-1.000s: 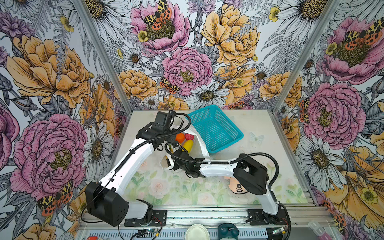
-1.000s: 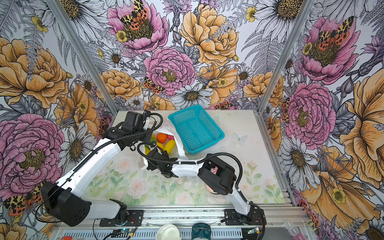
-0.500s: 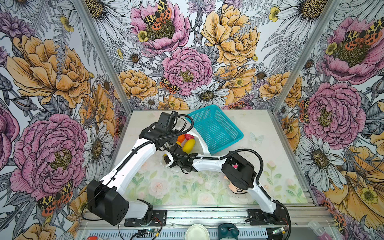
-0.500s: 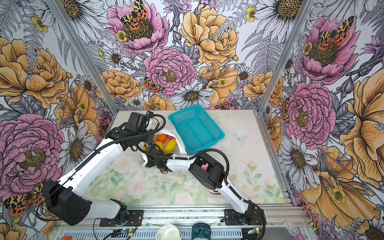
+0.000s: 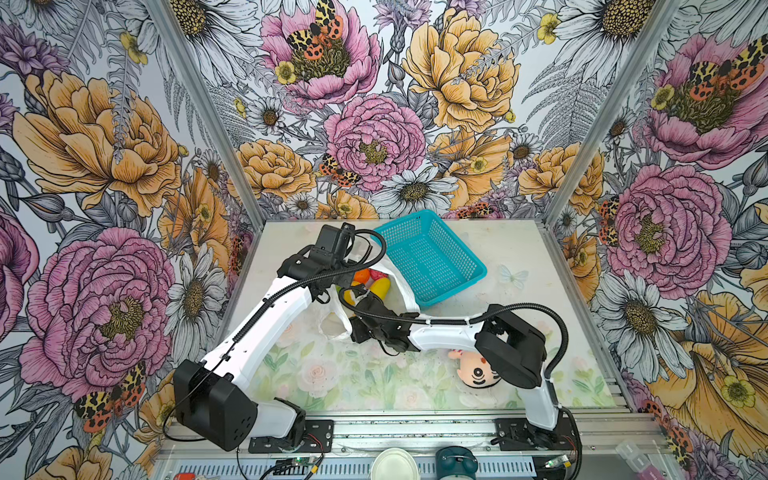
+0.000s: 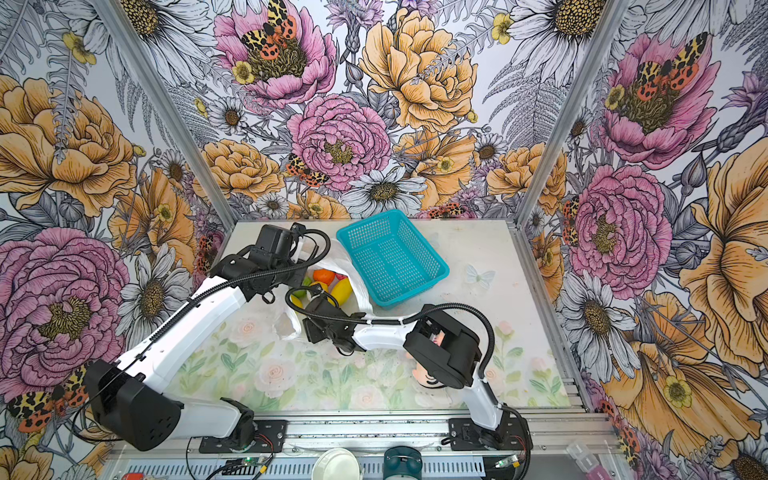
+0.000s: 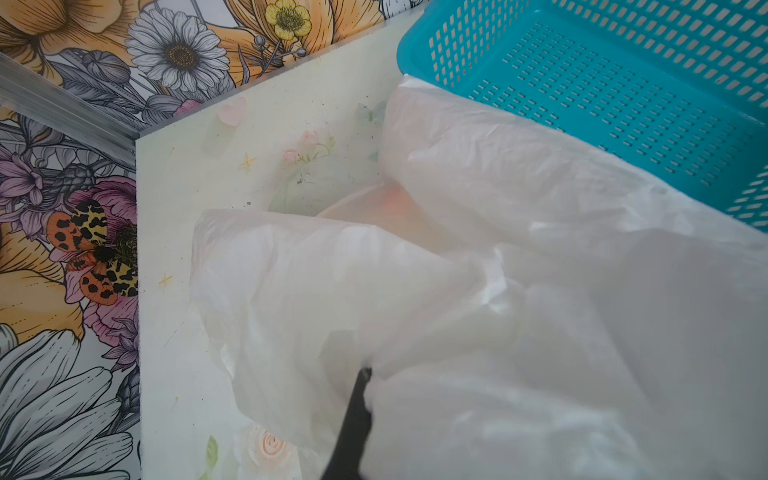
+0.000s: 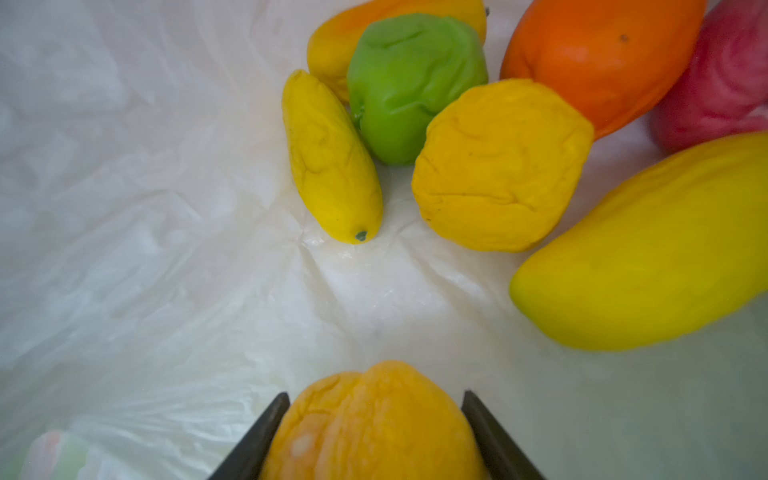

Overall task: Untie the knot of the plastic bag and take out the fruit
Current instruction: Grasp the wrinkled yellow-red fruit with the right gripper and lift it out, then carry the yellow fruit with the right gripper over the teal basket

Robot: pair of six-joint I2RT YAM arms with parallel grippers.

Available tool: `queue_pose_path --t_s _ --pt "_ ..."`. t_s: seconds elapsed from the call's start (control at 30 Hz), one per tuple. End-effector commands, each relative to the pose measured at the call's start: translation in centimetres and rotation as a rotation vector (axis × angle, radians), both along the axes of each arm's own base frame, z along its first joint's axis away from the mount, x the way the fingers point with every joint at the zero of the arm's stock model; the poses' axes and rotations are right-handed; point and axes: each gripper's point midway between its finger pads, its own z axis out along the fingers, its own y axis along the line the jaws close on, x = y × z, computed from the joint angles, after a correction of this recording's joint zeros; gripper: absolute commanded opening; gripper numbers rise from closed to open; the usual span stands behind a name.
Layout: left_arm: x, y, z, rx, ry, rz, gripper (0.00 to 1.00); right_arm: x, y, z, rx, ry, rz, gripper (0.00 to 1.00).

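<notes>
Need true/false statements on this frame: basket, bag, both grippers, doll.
1. The basket is empty. True.
2. The bag is knotted shut. False: its mouth is open, with fruit showing inside.
3. The right gripper has a yellow-orange fruit between its jaws. True.
4. The left gripper is open, clear of the bag. False: it is shut on the bag's film.
5. The doll lies in the basket. False: it lies on the table, outside the basket.
</notes>
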Motion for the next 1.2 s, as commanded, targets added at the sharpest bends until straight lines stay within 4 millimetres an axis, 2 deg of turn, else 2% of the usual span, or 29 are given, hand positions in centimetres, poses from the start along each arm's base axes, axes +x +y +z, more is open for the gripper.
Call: queue_pose_path --t_s 0.0,0.07,0.17,0.3,0.4,0.53,0.67,0.87,1.03,1.1,1.17 --pt "-1.0 0.8 1.0 -0.007 -0.004 0.032 0.0 0.4 -0.4 4.7 0.094 -0.093 -0.034 0.52" --pt "-1.1 1.5 0.3 0.006 0.001 0.058 0.0 0.2 -0.3 5.9 0.099 -0.107 -0.015 0.5" --pt "-0.6 1.4 -1.0 -0.045 0.061 0.05 0.0 -0.4 -0.2 7.4 0.116 -0.129 0.006 0.48" --pt "-0.1 1.7 -1.7 -0.118 0.107 0.061 0.0 -1.7 -0.3 9.7 0.131 -0.192 0.031 0.48" --pt "-0.4 1.7 -2.2 -0.081 0.11 0.068 0.0 -2.5 -0.2 11.5 0.162 -0.223 0.054 0.47" --pt "-1.1 0.2 -2.0 -0.011 0.089 0.021 0.0 -4.6 0.5 12.6 0.199 -0.254 0.131 0.44" --pt "-1.1 0.8 -1.7 -0.038 0.099 0.042 0.0 -6.4 0.9 14.4 0.227 -0.326 0.173 0.43" --pt "-1.7 0.9 -0.9 -0.131 0.106 0.036 0.0 -7.5 0.9 18.4 0.289 -0.429 0.185 0.39" --pt "-3.0 1.9 -1.2 -0.132 0.1 0.06 0.0 -8.6 -1.2 21.4 0.322 -0.513 0.165 0.36" --pt "-3.4 2.1 -1.6 -0.14 0.105 0.067 0.0 -8.6 -3.3 22.7 0.352 -0.553 0.123 0.36" --pt "-3.7 1.9 -1.6 -0.159 0.108 0.055 0.0 -8.0 -6.4 23.7 0.358 -0.586 0.048 0.35"
